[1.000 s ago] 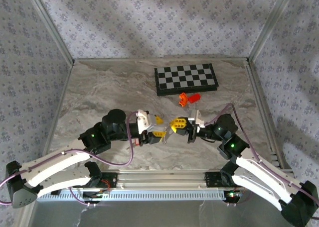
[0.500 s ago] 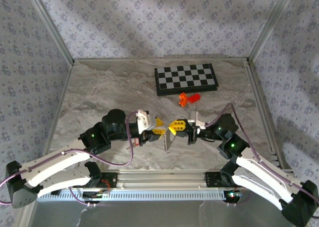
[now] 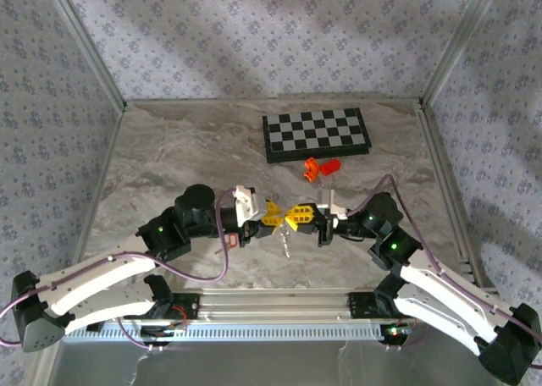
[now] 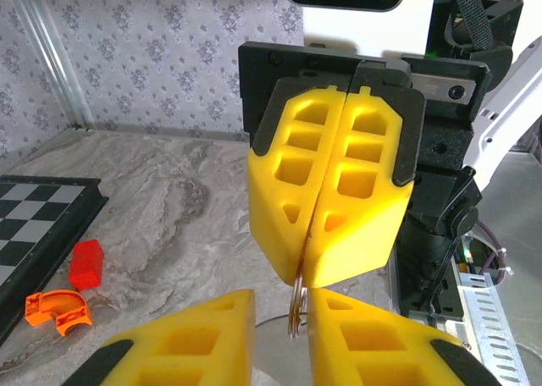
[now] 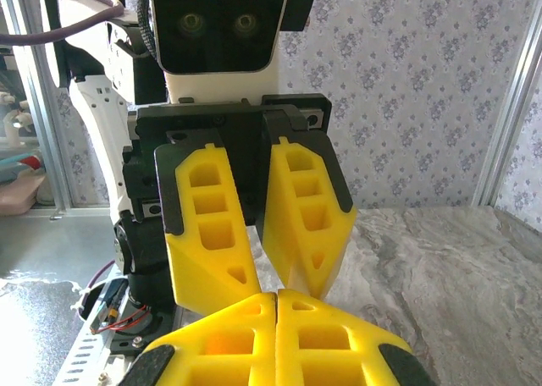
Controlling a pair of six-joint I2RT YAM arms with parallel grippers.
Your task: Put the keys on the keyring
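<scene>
Right fingers [image 4: 356,225] are pressing fully closed, pinching the keyring [image 4: 294,311] at their tips. Ring is hanging down into the gap between the left fingers [image 4: 195,339], which are standing apart. Beaded chain [image 3: 286,240] is dangling below both sets of fingertips, above the counter [image 3: 186,157]. Key location: cannot tell.

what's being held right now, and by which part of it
The right gripper pinches the keyring by its upper edge at its fingertips; the left gripper is open.
</scene>
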